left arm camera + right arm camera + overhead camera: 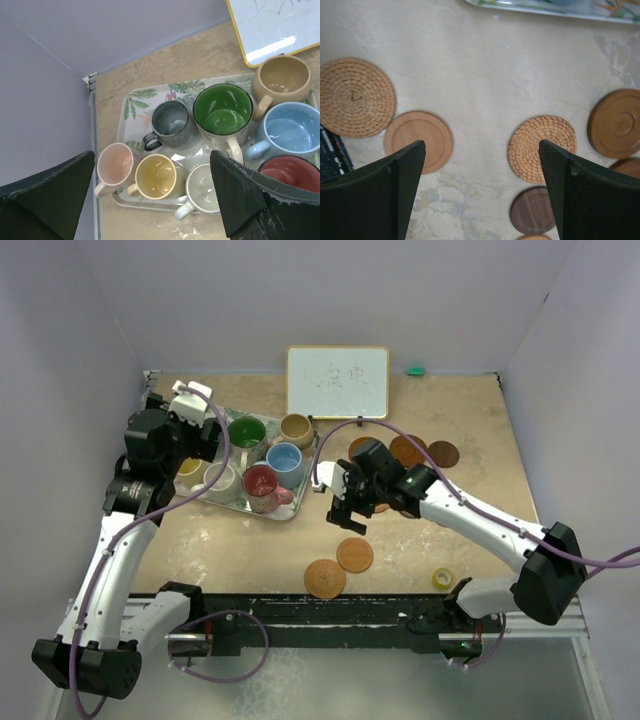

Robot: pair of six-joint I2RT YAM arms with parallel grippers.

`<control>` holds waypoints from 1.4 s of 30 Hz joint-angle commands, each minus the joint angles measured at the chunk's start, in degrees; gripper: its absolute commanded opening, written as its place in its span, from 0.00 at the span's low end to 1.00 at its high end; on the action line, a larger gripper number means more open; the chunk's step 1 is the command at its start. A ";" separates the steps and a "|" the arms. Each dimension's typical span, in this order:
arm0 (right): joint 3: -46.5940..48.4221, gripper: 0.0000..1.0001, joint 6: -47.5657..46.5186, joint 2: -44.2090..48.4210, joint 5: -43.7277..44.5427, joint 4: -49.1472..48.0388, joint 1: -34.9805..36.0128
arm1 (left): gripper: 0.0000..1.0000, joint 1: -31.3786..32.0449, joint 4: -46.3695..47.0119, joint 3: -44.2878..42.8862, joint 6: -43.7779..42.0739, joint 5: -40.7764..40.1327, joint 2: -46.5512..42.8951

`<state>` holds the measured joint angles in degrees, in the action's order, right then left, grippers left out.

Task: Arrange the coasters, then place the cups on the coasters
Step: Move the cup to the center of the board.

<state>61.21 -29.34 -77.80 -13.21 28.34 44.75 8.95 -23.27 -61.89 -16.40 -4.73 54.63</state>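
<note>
1. The left gripper [152, 155] hangs over the left side of the leaf-patterned tray [131, 102]. Its jaws are spread wide and there is nothing between them.
2. All eight cups stand on that tray (none is on a coaster).
3. Farther from the arm bases are the grey mug [170, 125], green mug [222, 112], tan mug [280, 80] and blue mug [290, 132].
4. Nearer are the pink mug [115, 162], yellow mug [157, 175], white mug [205, 187] and red mug [285, 172].
5. The tray lies at the far left of the table [450, 410], just beside the whiteboard [338, 382].
6. The right gripper [482, 145] hovers over the tabletop to the right of the tray. Its fingers are wide apart and it grasps nothing.
7. Below it a woven coaster [541, 147] lies flat, with a dark brown coaster [532, 210] just beside it and a ringed brown coaster [616, 122] near.
8. A second woven coaster [355, 97] and a smooth orange coaster [418, 141] lie edge to edge near the table's front edge, apparently touching.
9. From overhead the right arm covers part of the far cluster, so I cannot tell how many coasters lie there.
10. A yellow tape roll [443, 578] sits near the front edge, to the right of the front pair.
</note>
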 commanded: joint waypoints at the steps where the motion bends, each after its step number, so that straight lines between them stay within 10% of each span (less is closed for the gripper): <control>1: -0.80 1.00 -0.34 2.28 -3.54 -2.60 3.29 | 0.93 -0.58 0.74 -3.27 1.95 -1.34 -0.94; 42: 0.78 0.93 -4.72 -20.44 9.35 -6.73 23.54 | 0.93 -10.44 4.56 3.91 8.55 11.39 -7.02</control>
<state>60.40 -33.67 -98.06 -5.26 22.09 67.88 -1.06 -21.91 -58.19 -8.54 5.06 48.73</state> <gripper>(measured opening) 0.939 0.938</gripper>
